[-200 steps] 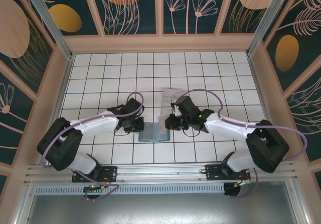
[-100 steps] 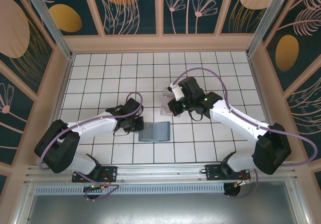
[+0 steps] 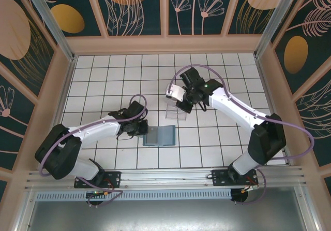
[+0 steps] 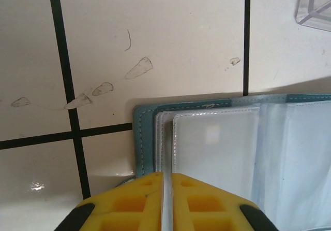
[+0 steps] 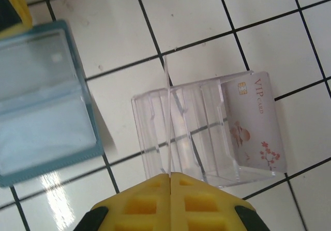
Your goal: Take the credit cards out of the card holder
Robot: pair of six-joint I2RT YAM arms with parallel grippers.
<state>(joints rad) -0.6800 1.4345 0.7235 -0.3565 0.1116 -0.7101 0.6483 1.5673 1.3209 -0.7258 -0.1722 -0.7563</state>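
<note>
Teal-blue folding card holder [image 3: 160, 136] lies open on the white tiled desk [image 3: 103, 75], clear sleeves up. The left end effector [image 4: 166, 176] pinches its left edge, jaws narrow. Just beyond the card holder stands one clear plastic slotted tray [image 5: 155, 117] with one pale printed card [image 5: 253, 122] in an end slot. Over that tray, the right end effector [image 5: 169, 176] is clamped on a second thin pale card [image 3: 172, 92].

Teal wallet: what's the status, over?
Left gripper shut on teal folding wallet's edge. Right gripper shut on thin card, edge-on, at clear plastic tray. Pale VIP card already in tray. Nothing blocking.
</note>
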